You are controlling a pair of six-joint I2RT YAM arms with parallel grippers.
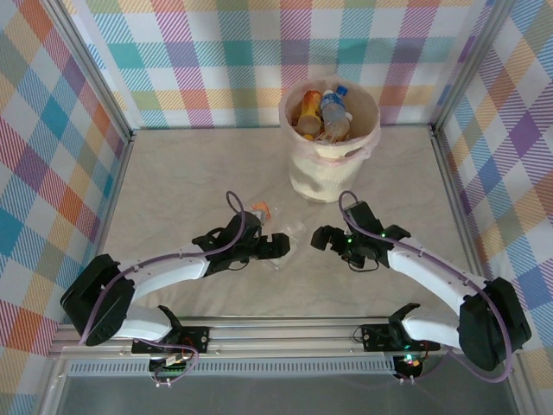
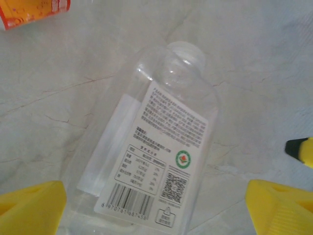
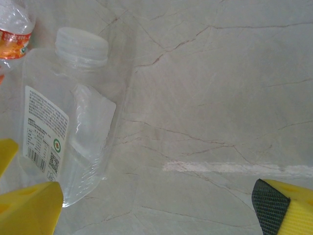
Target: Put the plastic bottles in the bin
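Note:
A clear plastic bottle (image 2: 161,147) with a white printed label and a white cap lies flat on the table. My left gripper (image 2: 156,210) is open, with one yellow finger on each side of the bottle's lower end. In the top view this bottle (image 1: 292,235) lies between the left gripper (image 1: 282,245) and the right gripper (image 1: 320,238). The right gripper (image 3: 156,210) is open over bare table, with the clear bottle (image 3: 63,127) beside its left finger. An orange-labelled bottle (image 1: 262,210) lies just beyond. The cream bin (image 1: 302,177) at the back holds several bottles (image 1: 324,114).
The table is a pale marbled surface (image 1: 173,181) with a metal rail along its near edge. Checked cloth walls close it in on the left, right and back. The bin's pinkish liner (image 1: 356,151) hangs over its rim.

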